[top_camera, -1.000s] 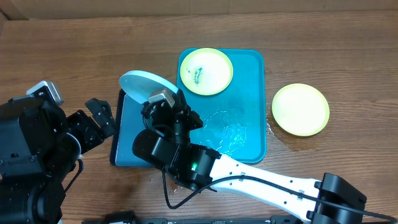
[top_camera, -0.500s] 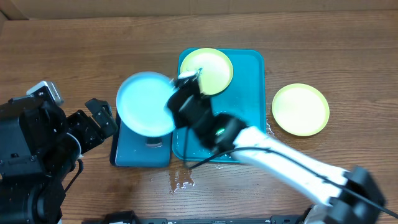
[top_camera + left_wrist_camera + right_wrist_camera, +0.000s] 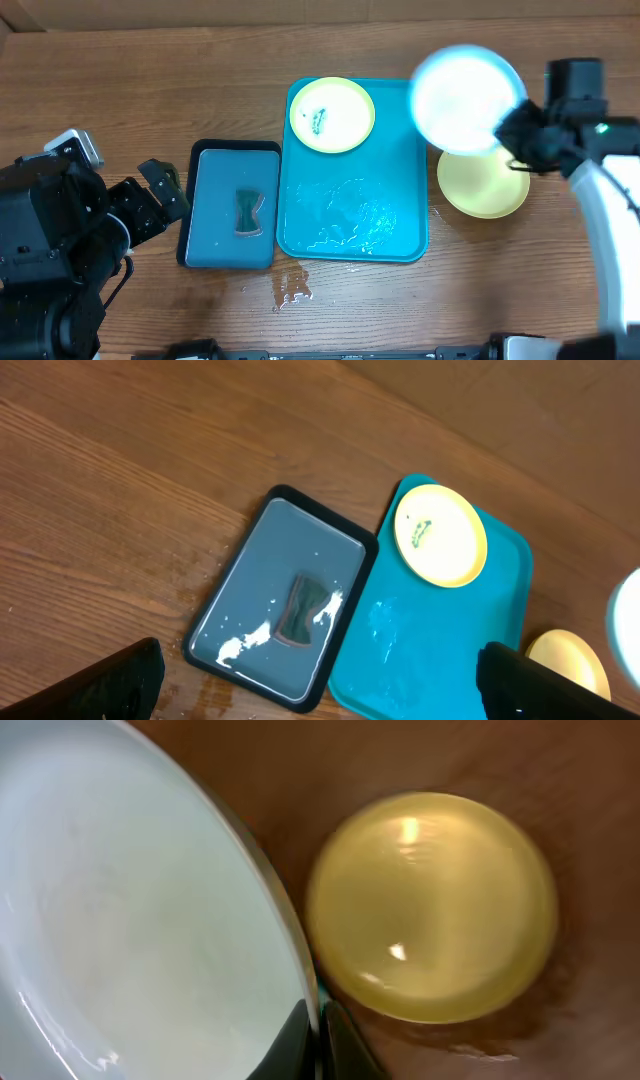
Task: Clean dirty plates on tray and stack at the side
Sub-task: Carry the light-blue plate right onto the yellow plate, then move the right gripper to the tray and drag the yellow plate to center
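My right gripper (image 3: 515, 128) is shut on the rim of the light blue plate (image 3: 464, 98), held in the air above the table's right side; it fills the left of the right wrist view (image 3: 130, 920). Below it a clean yellow-green plate (image 3: 483, 178) lies on the wood, also in the right wrist view (image 3: 432, 905). A second yellow-green plate (image 3: 332, 114) with a green smear sits at the far left corner of the wet teal tray (image 3: 400, 230). My left gripper (image 3: 165, 190) is open and empty at the left, away from the tray.
A smaller black-rimmed blue tray (image 3: 205, 235) with a dark sponge (image 3: 247, 213) lies left of the teal tray. A water puddle (image 3: 290, 290) wets the wood in front of them.
My right arm swung from the sponge tray across the teal tray to the right, carrying the light blue plate above the clean yellow-green plate. The left arm stayed still.
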Tool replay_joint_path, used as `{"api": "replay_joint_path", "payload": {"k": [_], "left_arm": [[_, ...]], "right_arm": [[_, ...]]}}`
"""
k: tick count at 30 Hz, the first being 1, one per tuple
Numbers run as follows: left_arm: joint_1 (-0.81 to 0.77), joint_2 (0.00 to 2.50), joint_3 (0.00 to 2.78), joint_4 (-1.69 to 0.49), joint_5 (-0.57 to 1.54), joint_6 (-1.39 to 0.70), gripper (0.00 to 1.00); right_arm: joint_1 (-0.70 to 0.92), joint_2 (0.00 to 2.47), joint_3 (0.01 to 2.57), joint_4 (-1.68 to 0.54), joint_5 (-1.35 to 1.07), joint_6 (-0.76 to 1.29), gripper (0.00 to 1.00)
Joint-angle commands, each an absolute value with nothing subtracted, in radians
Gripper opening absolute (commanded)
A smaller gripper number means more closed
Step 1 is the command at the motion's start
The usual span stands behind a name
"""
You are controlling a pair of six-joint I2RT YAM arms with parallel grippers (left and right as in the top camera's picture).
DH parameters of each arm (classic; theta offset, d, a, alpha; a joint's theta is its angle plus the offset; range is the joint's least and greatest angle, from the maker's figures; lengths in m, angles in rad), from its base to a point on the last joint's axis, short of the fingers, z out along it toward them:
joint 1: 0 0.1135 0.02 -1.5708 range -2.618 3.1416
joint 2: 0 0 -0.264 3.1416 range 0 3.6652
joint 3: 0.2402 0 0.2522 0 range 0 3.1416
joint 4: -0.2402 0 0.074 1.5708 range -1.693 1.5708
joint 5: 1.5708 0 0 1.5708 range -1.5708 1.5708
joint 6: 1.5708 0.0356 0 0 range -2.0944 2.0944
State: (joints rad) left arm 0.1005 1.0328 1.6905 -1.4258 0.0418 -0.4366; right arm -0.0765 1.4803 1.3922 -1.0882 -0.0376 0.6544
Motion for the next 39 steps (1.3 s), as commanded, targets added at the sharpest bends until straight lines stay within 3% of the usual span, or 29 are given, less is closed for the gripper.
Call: {"api": "replay_joint_path", "payload": {"k": [1, 11, 15, 20, 21, 24, 26, 29, 33, 37, 39], "left_arm": [[0.106, 1.034, 1.705, -1.426, 0.048, -0.414, 1.0], [0.106, 1.034, 1.705, -1.426, 0.049, -0.414, 1.0], [0.106, 1.034, 1.705, -1.438, 0.048, -0.414, 1.0], [0.106, 1.034, 1.705, -1.437, 0.044, -0.414, 1.0], [0.106, 1.034, 1.705, -1.435, 0.044, -0.414, 1.0], [0.106, 1.034, 1.705, -1.436, 0.044, -0.414, 1.0], [0.106, 1.034, 1.705, -1.436, 0.044, -0.414, 1.0], [0.106, 1.034, 1.705, -1.436, 0.041, -0.414, 1.0], [0.106, 1.04, 1.705, -1.441, 0.042, -0.414, 1.0], [0.106, 1.055, 1.704, -1.441, 0.042, -0.414, 1.0], [0.106, 1.061, 1.704, -1.441, 0.041, -0.414, 1.0]], "right_arm": [[-0.187, 1.576, 1.392, -1.163, -0.07, 0.577, 0.04], [-0.199, 1.8, 1.257, -1.056, -0.044, 0.536, 0.04], [-0.22, 1.819, 1.23, -1.099, 0.081, 0.653, 0.04], [-0.231, 1.819, 1.23, -1.133, 0.069, 0.622, 0.04], [-0.231, 1.819, 1.23, -1.141, 0.069, 0.62, 0.08], [-0.231, 1.818, 1.237, -1.161, 0.066, 0.621, 0.57], [-0.23, 1.814, 1.254, -1.178, 0.066, 0.622, 0.69], [-0.22, 1.788, 1.283, -1.203, 0.016, 0.62, 0.71], [-0.156, 1.723, 1.311, -1.15, -0.197, 0.442, 0.69], [-0.025, 1.67, 1.313, -0.989, -0.491, 0.255, 0.63], [0.049, 1.671, 1.312, -0.892, -0.508, 0.257, 0.61]]}}
